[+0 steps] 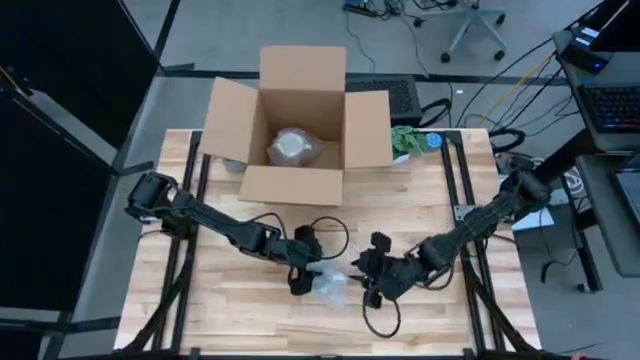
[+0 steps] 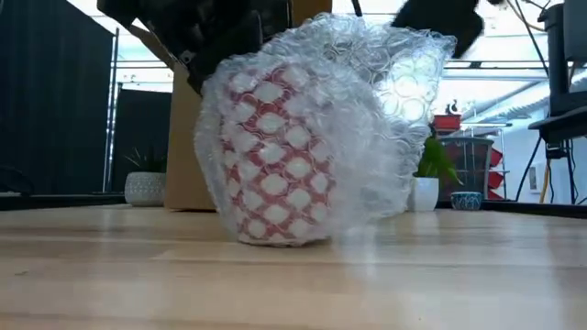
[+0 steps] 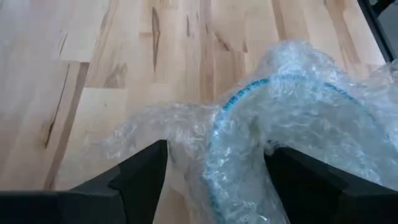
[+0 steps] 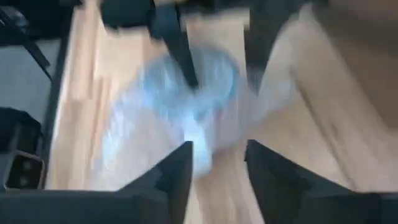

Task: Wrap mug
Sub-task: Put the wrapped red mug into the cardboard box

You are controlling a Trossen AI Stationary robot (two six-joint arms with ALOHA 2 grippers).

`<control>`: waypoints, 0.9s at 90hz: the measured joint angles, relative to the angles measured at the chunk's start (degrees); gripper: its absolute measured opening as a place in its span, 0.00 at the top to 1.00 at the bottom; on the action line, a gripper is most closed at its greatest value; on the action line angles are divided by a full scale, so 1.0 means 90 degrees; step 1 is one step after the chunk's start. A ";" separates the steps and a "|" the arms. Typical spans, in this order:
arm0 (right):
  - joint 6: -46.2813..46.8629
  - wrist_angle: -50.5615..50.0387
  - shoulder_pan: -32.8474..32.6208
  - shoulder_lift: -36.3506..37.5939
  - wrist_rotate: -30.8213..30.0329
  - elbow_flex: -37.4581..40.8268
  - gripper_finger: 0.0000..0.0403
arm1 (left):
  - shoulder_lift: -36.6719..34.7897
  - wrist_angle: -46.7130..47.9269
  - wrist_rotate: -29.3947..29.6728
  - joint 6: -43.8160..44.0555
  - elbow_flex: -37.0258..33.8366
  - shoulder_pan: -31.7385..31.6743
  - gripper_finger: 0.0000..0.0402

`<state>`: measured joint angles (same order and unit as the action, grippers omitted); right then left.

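The left gripper [image 1: 300,280] sits at the near middle of the wooden table [image 1: 240,310], its two dark fingers [image 3: 142,180] spread wide around a fold of bubble wrap [image 3: 261,137]. The right gripper [image 1: 368,285] is just beside the bundle on the opposite side, its fingers [image 4: 176,177] parted with the wrap beyond their tips. Between both grippers stands the mug [image 2: 275,165], red with a white pattern, upright on the table and covered in the clear wrap. Well behind it an open cardboard box [image 1: 300,120] holds another wrapped bundle [image 1: 290,148].
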<state>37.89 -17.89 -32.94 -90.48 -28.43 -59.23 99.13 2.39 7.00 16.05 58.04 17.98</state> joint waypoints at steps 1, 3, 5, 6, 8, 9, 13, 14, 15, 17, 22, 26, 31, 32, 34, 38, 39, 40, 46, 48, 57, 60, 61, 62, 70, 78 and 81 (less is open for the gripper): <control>0.0023 0.0053 -0.0020 -0.0039 -0.0003 0.0042 0.59 | 0.0000 0.0000 -0.0002 -0.0002 0.0000 0.0000 0.36; 0.0054 0.0172 -0.0049 -0.0121 -0.0004 0.0120 0.58 | 0.0000 -0.0003 -0.0004 0.0000 0.0002 0.0000 0.36; 0.0053 0.0332 -0.0071 -0.0215 -0.0005 0.0195 0.56 | 0.0000 -0.0011 -0.0004 0.0002 0.0002 0.0000 0.36; 0.0051 0.0417 -0.0080 -0.0261 -0.0004 0.0228 0.55 | 0.0000 -0.0016 -0.0007 0.0003 0.0002 0.0000 0.36; 0.0044 0.0618 -0.0087 -0.0356 -0.0001 0.0294 0.54 | 0.0000 -0.0025 -0.0011 0.0003 0.0002 0.0000 0.36; 0.0030 0.0713 -0.0095 -0.0403 0.0001 0.0322 0.53 | 0.0000 -0.0028 -0.0013 0.0004 0.0002 0.0000 0.36; -0.0058 0.1148 -0.0094 -0.0583 0.0005 0.0406 0.52 | 0.0000 -0.0036 -0.0019 0.0005 0.0005 0.0000 0.36; -0.0089 0.1265 -0.0091 -0.0631 0.0003 0.0418 0.51 | -0.0001 -0.0037 -0.0019 0.0005 0.0005 0.0000 0.36; -0.0126 0.1406 -0.0084 -0.0680 0.0003 0.0433 0.51 | -0.0002 -0.0039 -0.0019 0.0005 0.0005 0.0000 0.36; -0.0207 0.1653 -0.0070 -0.0770 0.0003 0.0450 0.51 | -0.0002 -0.0041 -0.0022 0.0006 0.0005 0.0000 0.36; -0.0440 0.2064 -0.0014 -0.1017 -0.0018 0.0458 0.50 | -0.0002 -0.0041 -0.0025 0.0016 0.0005 0.0000 0.36; -0.0658 0.2297 0.0047 -0.1191 -0.0014 0.0468 0.50 | -0.0003 -0.0042 -0.0026 0.0018 0.0005 0.0000 0.36; -0.0918 0.2549 0.0152 -0.1350 -0.0008 0.0480 0.51 | -0.0005 -0.0046 -0.0029 0.0020 0.0005 0.0000 0.36; -0.0967 0.2607 0.0175 -0.1372 -0.0007 0.0480 0.51 | -0.0005 -0.0046 -0.0029 0.0020 0.0005 0.0000 0.36; -0.1053 0.2712 0.0221 -0.1404 -0.0004 0.0478 0.52 | -0.0005 -0.0049 -0.0029 0.0020 0.0005 0.0000 0.36; -0.1201 0.2811 0.0317 -0.1442 0.0041 0.0477 0.54 | -0.0007 -0.0046 -0.0031 0.0020 0.0005 0.0000 0.36; -0.1229 0.2828 0.0338 -0.1449 0.0048 0.0477 0.55 | -0.0007 -0.0043 -0.0031 0.0020 0.0005 0.0000 0.36; -0.1258 0.2839 0.0358 -0.1456 0.0059 0.0476 0.56 | -0.0007 -0.0041 -0.0031 0.0020 0.0005 0.0000 0.36; -0.1427 0.2844 0.0440 -0.1479 0.0274 0.0473 0.65 | -0.0007 -0.0039 -0.0031 0.0020 0.0005 -0.0005 0.36; -0.1458 0.2847 0.0465 -0.1479 0.0381 0.0473 0.69 | -0.0007 -0.0039 -0.0033 0.0021 0.0005 -0.0005 0.36; -0.1635 0.2924 0.0503 -0.1479 0.0836 0.0470 0.91 | -0.0010 -0.0041 -0.0043 0.0022 0.0005 -0.0002 0.36; -0.1669 0.2922 0.0488 -0.1479 0.0870 0.0470 0.91 | -0.0010 -0.0041 -0.0043 0.0022 0.0007 0.0000 0.36; -0.1669 0.2922 0.0482 -0.1479 0.0870 0.0470 0.91 | -0.0010 -0.0036 -0.0043 0.0022 0.0012 0.0000 0.36; -0.1663 0.2922 0.0477 -0.1479 0.0868 0.0470 0.91 | -0.0010 -0.0027 -0.0043 0.0022 0.0020 0.0001 0.36; -0.1595 0.2884 0.0463 -0.1457 0.0836 0.0470 0.91 | -0.0010 0.0197 -0.0056 0.0043 0.0190 0.0007 0.36; -0.1571 0.2664 0.0413 -0.1336 0.0864 0.0470 0.91 | -0.0043 0.0620 -0.0111 0.0163 0.0505 0.0047 0.36; -0.1569 0.2554 0.0383 -0.1271 0.0862 0.0470 0.91 | -0.0082 0.0846 -0.0112 0.0177 0.0652 0.0076 0.36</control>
<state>23.77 5.09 -29.49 -101.91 -20.67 -55.00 98.39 10.01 6.00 17.64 63.91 18.66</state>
